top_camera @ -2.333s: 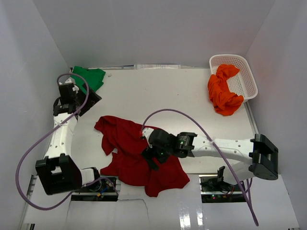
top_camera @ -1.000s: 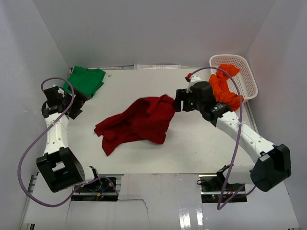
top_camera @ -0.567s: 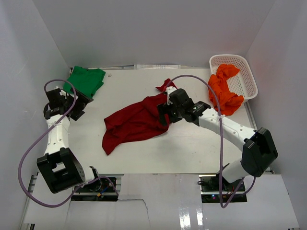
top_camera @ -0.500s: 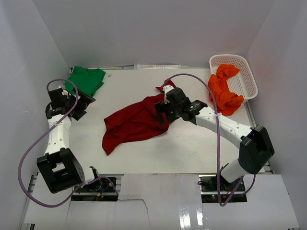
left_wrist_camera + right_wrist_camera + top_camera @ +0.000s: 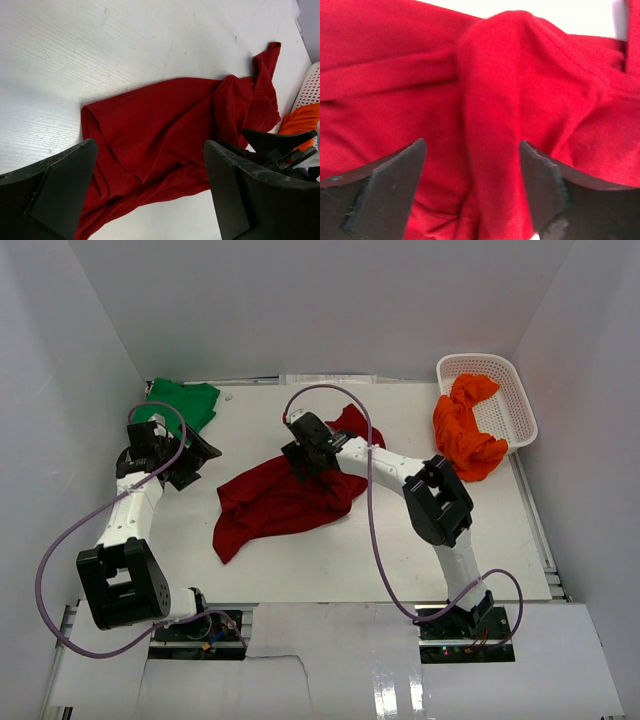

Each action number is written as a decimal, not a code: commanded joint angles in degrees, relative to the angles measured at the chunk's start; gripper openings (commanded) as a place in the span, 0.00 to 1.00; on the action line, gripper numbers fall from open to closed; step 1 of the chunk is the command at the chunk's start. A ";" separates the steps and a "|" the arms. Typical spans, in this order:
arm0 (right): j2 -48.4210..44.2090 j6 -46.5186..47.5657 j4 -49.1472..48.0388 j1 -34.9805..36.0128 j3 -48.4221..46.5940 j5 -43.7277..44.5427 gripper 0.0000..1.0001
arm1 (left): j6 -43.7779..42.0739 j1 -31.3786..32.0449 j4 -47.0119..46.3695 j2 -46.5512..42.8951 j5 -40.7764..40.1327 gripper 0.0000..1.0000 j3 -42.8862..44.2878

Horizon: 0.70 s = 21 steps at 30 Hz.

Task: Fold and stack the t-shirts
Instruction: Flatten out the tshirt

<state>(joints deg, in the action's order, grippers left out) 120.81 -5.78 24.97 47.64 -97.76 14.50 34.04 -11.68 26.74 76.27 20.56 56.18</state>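
1. Dark red t-shirt (image 5: 280, 498): lies rumpled and unfolded in the middle of the table (image 5: 420, 540). Stretches from a loose corner at the near left to a narrow tip pointing at the far side. Shows thick folds and raised ridges in both wrist views.
2. Right gripper (image 5: 472, 145): hangs low over the far part of that red cloth, fingers spread wide. Straddles a raised ridge of fabric without pinching it. Cannot tell whether the fingertips touch the cloth.
3. Right arm (image 5: 440, 505): rises from the near right edge of the table, then bends back across toward the centre.
4. Left gripper (image 5: 150, 145): hovers over bare table to the left of the red shirt, jaws gaping wide, with nothing between them. Faces the shirt across the white surface.
5. Green t-shirt (image 5: 185, 402): sits in the far left corner of the table, just beyond the left gripper. Lies apart from the red one.
6. Orange t-shirt (image 5: 465, 430): bunches up at the far right, half inside the white lattice basket (image 5: 515, 390). Spills over the basket's near rim onto the table. Lies well apart from the red shirt and both grippers.
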 commanded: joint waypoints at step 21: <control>-45.38 -23.45 14.91 -4.66 42.35 -1.37 0.15 | -1.87 -0.36 -2.22 -0.16 -1.05 0.98 -1.43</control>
<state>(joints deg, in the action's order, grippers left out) 80.25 -18.39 32.16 43.42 -62.96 19.22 33.12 -11.79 25.43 77.25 19.09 54.72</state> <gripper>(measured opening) 0.131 0.978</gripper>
